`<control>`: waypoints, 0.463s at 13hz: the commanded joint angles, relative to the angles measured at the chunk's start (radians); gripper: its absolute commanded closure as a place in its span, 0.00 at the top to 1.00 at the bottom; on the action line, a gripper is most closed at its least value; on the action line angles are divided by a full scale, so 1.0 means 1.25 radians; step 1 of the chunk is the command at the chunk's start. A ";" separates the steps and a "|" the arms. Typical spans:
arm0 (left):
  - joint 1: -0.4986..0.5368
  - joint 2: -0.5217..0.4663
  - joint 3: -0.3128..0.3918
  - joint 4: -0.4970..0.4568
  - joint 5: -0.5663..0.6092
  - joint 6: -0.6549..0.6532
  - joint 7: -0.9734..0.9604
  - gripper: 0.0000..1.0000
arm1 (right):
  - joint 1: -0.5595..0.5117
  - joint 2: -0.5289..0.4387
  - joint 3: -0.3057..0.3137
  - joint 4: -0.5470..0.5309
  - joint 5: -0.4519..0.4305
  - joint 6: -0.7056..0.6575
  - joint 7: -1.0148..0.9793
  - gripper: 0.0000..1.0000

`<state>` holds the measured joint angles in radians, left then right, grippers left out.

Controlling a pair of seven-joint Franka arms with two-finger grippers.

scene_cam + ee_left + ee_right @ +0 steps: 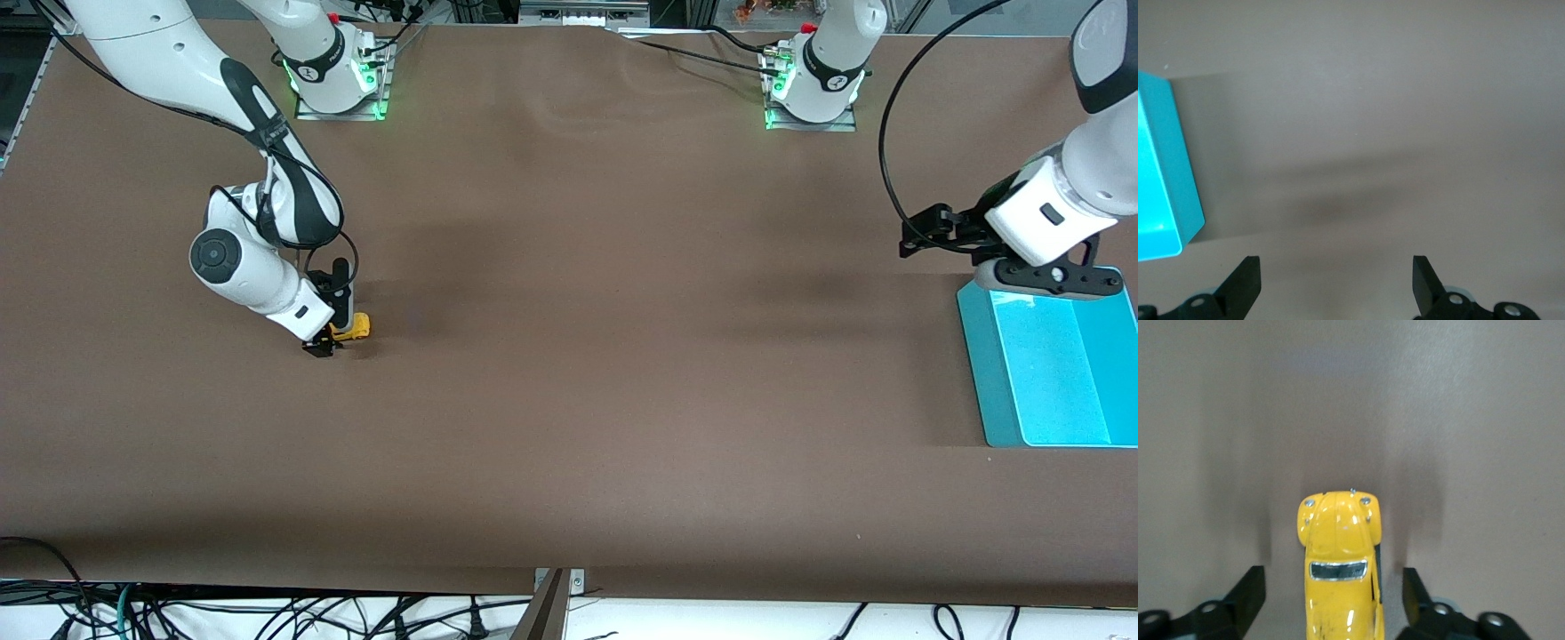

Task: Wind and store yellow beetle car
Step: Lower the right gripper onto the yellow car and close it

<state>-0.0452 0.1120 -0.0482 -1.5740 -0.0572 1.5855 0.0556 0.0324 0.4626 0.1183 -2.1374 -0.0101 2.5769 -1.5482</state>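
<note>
- While the small bright yellow beetle-shaped toy car (1341,570) sits on the brown table (569,400) toward the right arm's end, the right gripper (331,338) is low around it.
- Its black fingers (1248,593) stand wide apart, one on each side of the car, with a gap showing on both sides.
- Over the edge of the turquoise plastic tray (996,382) at the other end, the left gripper (1336,280) waits, spread wide and holding nothing.

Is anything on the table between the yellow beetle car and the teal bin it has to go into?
Nothing visible: bare table lies between the yellow beetle car, framed by the open right gripper, and the teal bin.
</note>
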 commanded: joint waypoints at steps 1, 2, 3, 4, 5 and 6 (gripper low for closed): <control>-0.014 0.010 0.002 0.022 0.006 -0.014 0.106 1.00 | -0.001 -0.002 0.006 0.007 -0.012 0.003 -0.033 0.22; -0.018 0.011 0.002 0.022 0.011 -0.015 0.166 1.00 | -0.001 -0.002 0.006 0.007 -0.010 0.001 -0.033 0.21; -0.019 0.012 0.002 0.022 0.013 -0.015 0.219 1.00 | -0.001 -0.001 0.005 0.005 -0.009 0.001 -0.029 0.17; -0.018 0.018 0.002 0.022 0.013 -0.018 0.258 1.00 | -0.001 -0.002 0.006 0.005 -0.008 -0.001 -0.021 0.15; -0.018 0.021 0.002 0.022 0.013 -0.025 0.289 1.00 | -0.001 -0.004 0.005 0.005 -0.008 -0.002 -0.019 0.10; -0.017 0.022 0.002 0.022 0.013 -0.026 0.312 1.00 | -0.001 -0.006 0.005 0.005 -0.003 -0.007 -0.012 0.08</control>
<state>-0.0634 0.1212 -0.0493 -1.5740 -0.0571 1.5773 0.3658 0.0327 0.4623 0.1223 -2.1326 -0.0104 2.5771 -1.5728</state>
